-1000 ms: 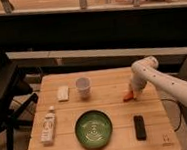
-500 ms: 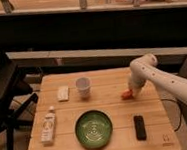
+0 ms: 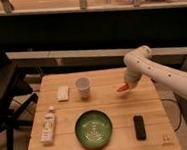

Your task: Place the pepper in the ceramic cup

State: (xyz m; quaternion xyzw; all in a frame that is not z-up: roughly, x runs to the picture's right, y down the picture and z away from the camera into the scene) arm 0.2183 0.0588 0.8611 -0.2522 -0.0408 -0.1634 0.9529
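The small red-orange pepper (image 3: 121, 88) hangs just above the right part of the wooden table (image 3: 110, 103), and my gripper (image 3: 128, 84) is shut on its right end. The white arm comes in from the right and bends down to it. The white ceramic cup (image 3: 83, 87) stands upright on the table to the left of the pepper, about a hand's width from it. Nothing can be seen inside the cup from here.
A wide green ridged bowl (image 3: 94, 129) sits at the front centre. A black remote-like bar (image 3: 139, 127) lies to its right. A white bottle (image 3: 48, 125) lies at the front left, with a small white block (image 3: 63, 93) left of the cup. A dark chair (image 3: 3, 94) stands beside the table's left edge.
The gripper has shut on the pepper and raised it a little off the table, shifting slightly to the left.
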